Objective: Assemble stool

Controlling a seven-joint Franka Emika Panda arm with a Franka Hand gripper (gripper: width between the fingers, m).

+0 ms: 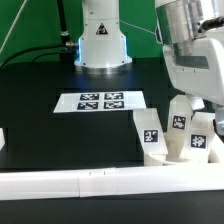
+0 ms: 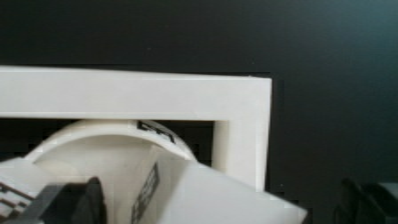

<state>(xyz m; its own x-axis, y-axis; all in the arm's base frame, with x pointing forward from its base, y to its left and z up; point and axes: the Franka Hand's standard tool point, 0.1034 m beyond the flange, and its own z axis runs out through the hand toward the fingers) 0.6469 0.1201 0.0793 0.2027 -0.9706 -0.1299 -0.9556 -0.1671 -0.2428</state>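
The stool's white parts sit at the exterior view's lower right. Three blocky legs with black-and-white tags [image 1: 150,131] [image 1: 180,119] [image 1: 201,138] stand up on the seat disc [image 1: 185,156]. My gripper [image 1: 190,106] hangs just over them, its fingers largely hidden by the legs. In the wrist view the rounded seat [image 2: 103,150] and one tagged leg [image 2: 217,195] fill the foreground. The gripper [image 2: 217,212] is open, with a dark fingertip [image 2: 71,205] at each side of that leg and a gap showing between leg and fingers.
A long white rail [image 1: 70,181] runs along the table's front edge and turns a corner [image 2: 249,100] around the stool parts. The marker board [image 1: 100,101] lies flat mid-table, in front of the robot base [image 1: 100,40]. A small white piece [image 1: 2,138] shows at the exterior view's left edge.
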